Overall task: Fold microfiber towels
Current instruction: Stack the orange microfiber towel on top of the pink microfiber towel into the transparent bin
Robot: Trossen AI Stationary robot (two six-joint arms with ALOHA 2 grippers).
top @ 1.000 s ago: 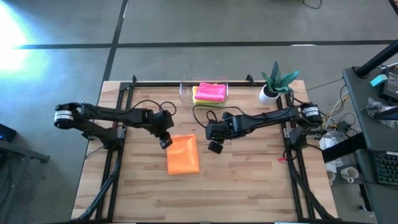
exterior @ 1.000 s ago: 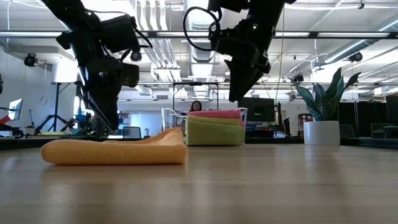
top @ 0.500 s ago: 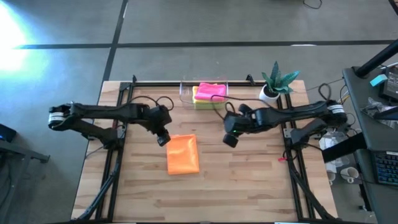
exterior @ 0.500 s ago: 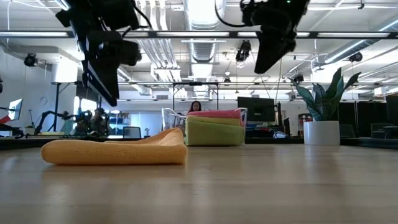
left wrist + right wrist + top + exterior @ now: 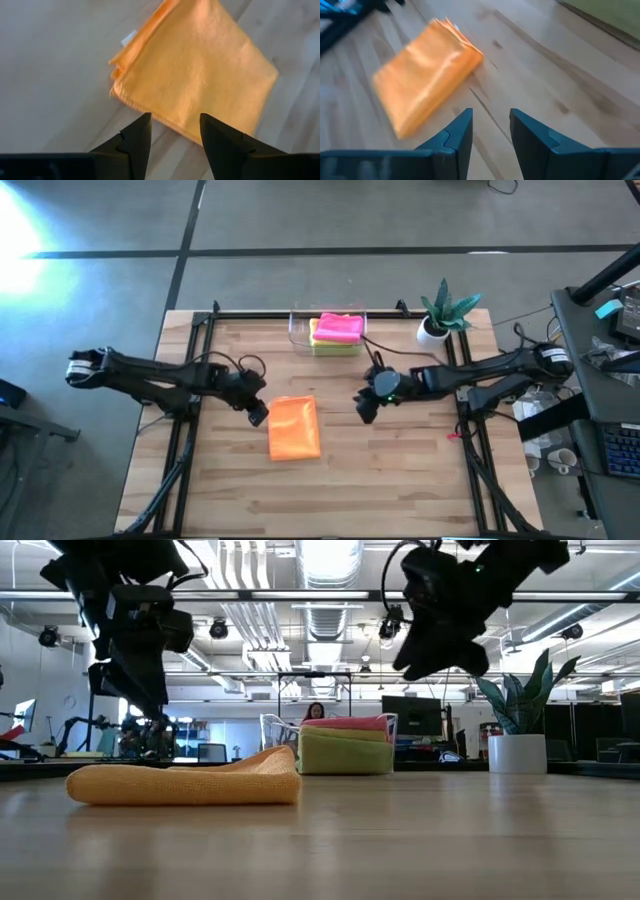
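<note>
Worktop (image 5: 400,470) of pale wood planks fills your overhead view, with a dark arm reaching in from each side. Your left arm stretches in from the left edge, and its left tool (image 5: 258,414) hangs above the wood just beside the left edge of the orange towel; from its wrist camera you see the two fingers (image 5: 136,137) spread apart with nothing between them, so it is released. Your right arm comes in from the right edge, and its right tool (image 5: 366,409) is raised over bare wood, well apart from the towel on its right side; its fingers (image 5: 457,135) stand parted with nothing in them.

At the far edge, the clear plastic bin (image 5: 298,330) holds a stack of folded cloths, a pink towel (image 5: 339,326) on top of a lime green towel (image 5: 345,753). To its right stands a potted plant (image 5: 441,312) in a white pot.

Between the two tools, the orange towel (image 5: 294,427) lies folded flat on the wood as a neat rectangle, its layered edges showing at one corner (image 5: 117,67). Neither tool touches it.
</note>
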